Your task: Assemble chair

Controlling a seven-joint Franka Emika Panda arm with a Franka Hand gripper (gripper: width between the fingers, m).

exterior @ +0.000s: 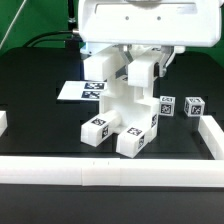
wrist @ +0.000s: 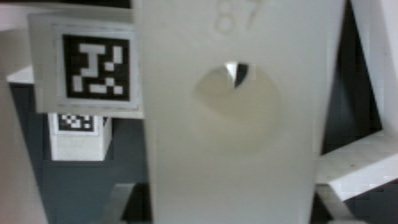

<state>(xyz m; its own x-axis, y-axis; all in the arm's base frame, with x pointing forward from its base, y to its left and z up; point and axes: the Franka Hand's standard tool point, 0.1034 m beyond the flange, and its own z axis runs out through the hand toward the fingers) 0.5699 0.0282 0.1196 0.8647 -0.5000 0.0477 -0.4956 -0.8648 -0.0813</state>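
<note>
1. Work area. The black desk (exterior: 40,135) carries the chair (exterior: 122,108), partly joined, at the centre of the exterior view. A white border rail (exterior: 110,172) runs along the near edge, and a second rail (exterior: 210,135) stands at the exterior view's right.

2. Chair. The white blocky pieces form one stepped cluster. Two low ends point toward the near rail, each with a square black-and-white tag: one tagged end (exterior: 97,129) on the exterior view's left and one tagged end (exterior: 134,141) just beside it. An upright block (exterior: 142,74) rises at the far side of the cluster, and a further tag (exterior: 101,66) shows to its right.

3. Loose parts. Two small tagged pieces (exterior: 168,105) (exterior: 193,105) stand on the desk at the exterior view's right, clear of the cluster and near each other.

4. Marker board. The marker board (exterior: 72,91) lies flat on the desk at the exterior view's left, partly hidden behind the cluster.

5. Arm. The white wrist housing (exterior: 130,20) hangs directly over the upright block. The jaws reach down to the top of the cluster. Their fingertips are hidden, but the jaws are partly open and most likely hold a white piece.

6. Wrist view. A broad white bar (wrist: 231,150) fills the middle of the frame, with a round recess (wrist: 228,95) in its face. A large tag (wrist: 96,65) shows beside it.
</note>
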